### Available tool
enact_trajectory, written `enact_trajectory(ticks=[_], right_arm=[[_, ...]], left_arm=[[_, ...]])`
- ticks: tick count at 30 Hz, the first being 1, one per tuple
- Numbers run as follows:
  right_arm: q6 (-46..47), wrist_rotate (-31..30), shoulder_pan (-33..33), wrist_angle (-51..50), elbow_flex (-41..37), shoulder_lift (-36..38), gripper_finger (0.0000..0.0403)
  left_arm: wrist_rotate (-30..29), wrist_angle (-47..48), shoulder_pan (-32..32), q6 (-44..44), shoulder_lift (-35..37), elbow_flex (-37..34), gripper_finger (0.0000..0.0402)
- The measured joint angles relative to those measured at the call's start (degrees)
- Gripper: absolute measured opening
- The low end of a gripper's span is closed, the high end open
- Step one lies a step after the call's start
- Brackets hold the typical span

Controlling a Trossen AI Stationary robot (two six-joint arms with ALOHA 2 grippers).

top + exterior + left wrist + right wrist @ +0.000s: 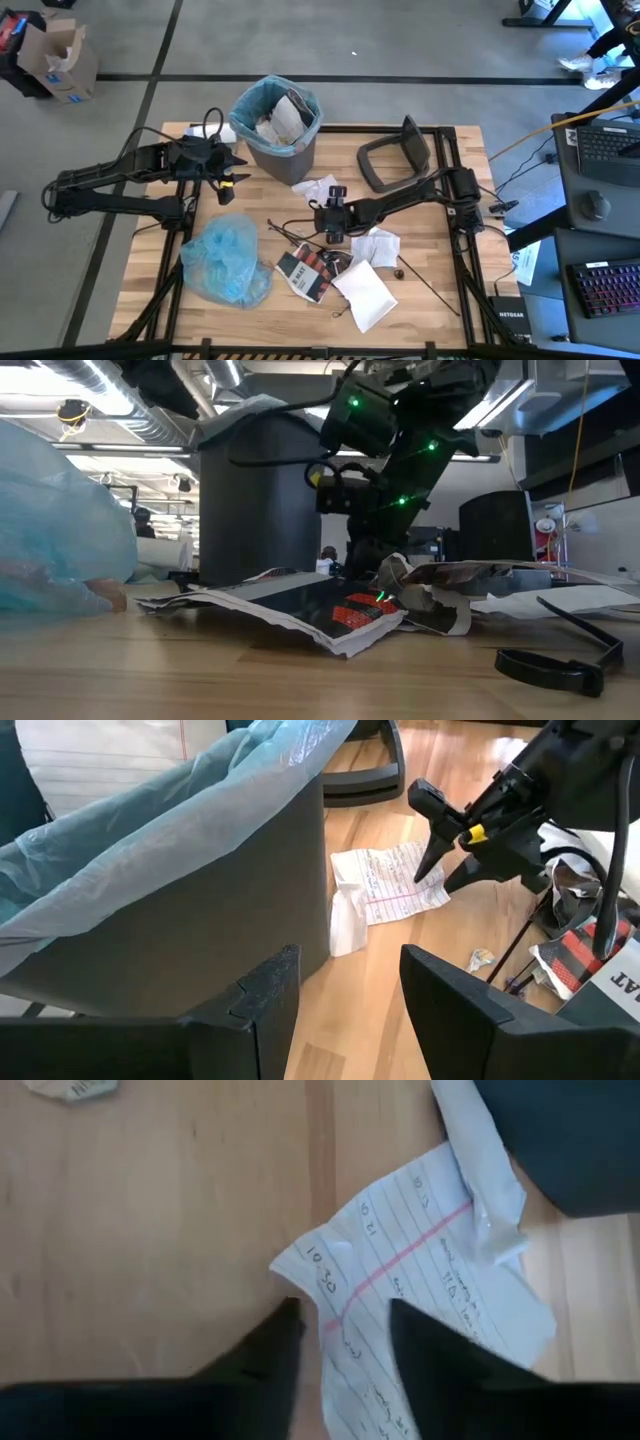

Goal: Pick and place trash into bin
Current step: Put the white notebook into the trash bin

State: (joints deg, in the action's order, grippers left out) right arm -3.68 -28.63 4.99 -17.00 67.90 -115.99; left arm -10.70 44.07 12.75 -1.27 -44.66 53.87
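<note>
the step in hand looks like a pick: the right gripper (340,1340) is low over the crumpled white lined sheet of paper with a red margin line (420,1280), which lies flat on the wooden desk (440,300) just beside the foot of the small dark grey tapered plastic bin (290,155); its fingers (265,1345) stand part open, astride the sheet's near edge, with nothing gripped yet; whether the tips already touch the paper is hard to tell from the wrist view; the next move likely calls for pressing down, pinching the edge, lifting, then carrying it over the rim.

the left gripper (345,1010) waits beside the bin's wall, its fingers apart with nothing between them.

the bin, lined with a light blue bag, already holds crumpled white paper (283,118); its grey lid (390,160) lies off on the desk nearby; left to clear on the desk are a crumpled pale blue plastic bag (228,262), a red-black-white printed packet (308,270), white sheets of paper and thin dark sticks (430,285); a cardboard box (62,60) sits on the floor well apart.
</note>
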Motion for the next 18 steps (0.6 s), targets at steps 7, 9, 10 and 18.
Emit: enact_trajectory(ticks=[7,9,10,18], right_arm=[[-0.49,0.65,-0.72,-8.31,2.68,-0.05,0.0013],[-0.02,0.81,-0.7,-14.51,5.02,0.82,0.0016],[0.33,1.26,-0.7,-16.83,6.36,1.77,0.0014],[0.99,21.43,-2.07,-37.25,20.01,10.66,0.0002]], left_arm=[[0.0,0.03,0.0,0.78,0.0,0.0,0.0166],[0.0,0.05,-0.01,0.93,0.0,0.0,0.0166],[0.0,0.05,0.0,0.93,0.0,0.0,0.0166],[0.0,0.02,-0.01,1.04,0.0,0.0,0.0166]])
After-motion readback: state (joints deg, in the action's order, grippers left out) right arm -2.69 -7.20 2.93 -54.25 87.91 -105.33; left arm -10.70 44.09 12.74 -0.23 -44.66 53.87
